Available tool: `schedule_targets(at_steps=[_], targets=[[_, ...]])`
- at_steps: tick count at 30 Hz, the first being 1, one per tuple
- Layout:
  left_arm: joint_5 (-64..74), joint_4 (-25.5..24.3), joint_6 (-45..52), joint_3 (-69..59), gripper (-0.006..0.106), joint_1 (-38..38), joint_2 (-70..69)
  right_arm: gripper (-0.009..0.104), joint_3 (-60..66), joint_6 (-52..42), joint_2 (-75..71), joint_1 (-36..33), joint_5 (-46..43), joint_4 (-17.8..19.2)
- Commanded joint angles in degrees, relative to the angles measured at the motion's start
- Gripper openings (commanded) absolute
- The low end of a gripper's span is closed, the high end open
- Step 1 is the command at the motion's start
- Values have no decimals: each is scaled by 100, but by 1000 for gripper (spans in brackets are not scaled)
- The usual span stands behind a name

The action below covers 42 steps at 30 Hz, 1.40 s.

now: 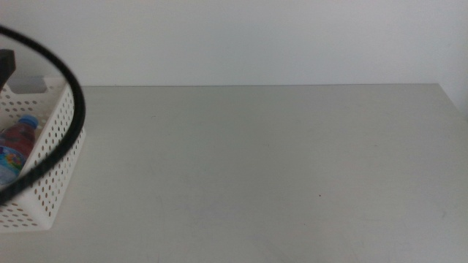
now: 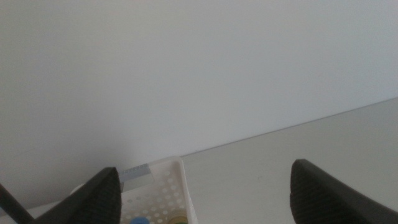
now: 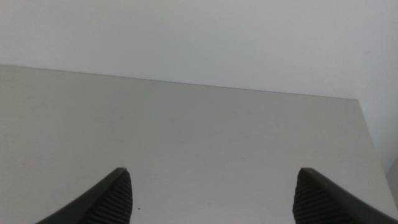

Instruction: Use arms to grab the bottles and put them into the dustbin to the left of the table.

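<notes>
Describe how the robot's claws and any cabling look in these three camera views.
Left claw: two dark, nearly black, finely ribbed wedge-shaped jaws. Right claw: the same dark wedges, with fine ribbing visible on the inner faces. In the middle view a thick black cable curves across the white perforated basket; a small dark bit of the arm shows at the left edge.

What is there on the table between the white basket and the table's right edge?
Nothing: in the middle view the table is bare from the basket to its right edge.
</notes>
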<state>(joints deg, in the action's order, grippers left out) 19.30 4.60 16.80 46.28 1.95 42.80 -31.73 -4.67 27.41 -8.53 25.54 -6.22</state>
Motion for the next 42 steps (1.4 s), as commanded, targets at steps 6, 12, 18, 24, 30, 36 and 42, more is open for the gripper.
schedule_targets(at_steps=[6,12,18,24,30,36,42], targets=[[-879,338,-35,-1287,92,32,-1661,66,909,-85,-1445,814,-428,31],[-908,375,-35,-2489,92,32,-3002,66,1535,-85,-2566,1053,-432,31],[-945,369,-35,-3485,92,32,-3986,66,2177,-85,-2943,1088,-635,8],[-956,369,-35,-4248,92,32,-4452,66,2557,-85,-2943,1088,-1021,13],[-1131,369,-35,-4687,92,32,-4495,66,2970,-85,-2943,1088,-1090,13],[-1329,369,-35,-4806,92,32,-4495,66,3285,-85,-2943,1088,-1230,38],[-1399,369,-35,-4806,92,32,-4495,66,3285,-85,-2943,1088,-1304,94]])
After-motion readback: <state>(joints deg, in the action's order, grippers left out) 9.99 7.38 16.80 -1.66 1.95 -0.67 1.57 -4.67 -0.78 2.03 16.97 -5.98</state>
